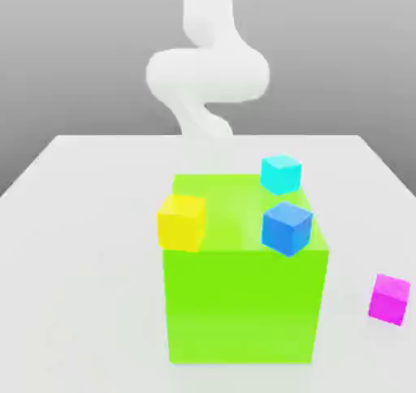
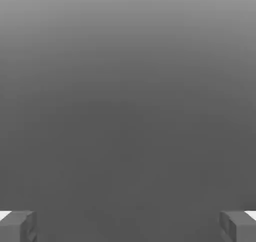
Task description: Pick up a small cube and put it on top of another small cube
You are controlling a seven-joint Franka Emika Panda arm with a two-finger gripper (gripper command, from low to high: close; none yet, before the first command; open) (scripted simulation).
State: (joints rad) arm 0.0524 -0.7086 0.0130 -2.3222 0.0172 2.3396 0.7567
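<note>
Jaws (image 2: 128,227) spread, pinching nothing | pink cube (image 1: 389,300) on surface (image 1: 89,261), beside green block (image 1: 240,306), toward the exterior view's right | best: centre above it first — align to opposite faces, then descend straight, clear of block

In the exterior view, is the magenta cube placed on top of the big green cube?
No, the magenta cube lies on the table, beside the big green cube.
</note>
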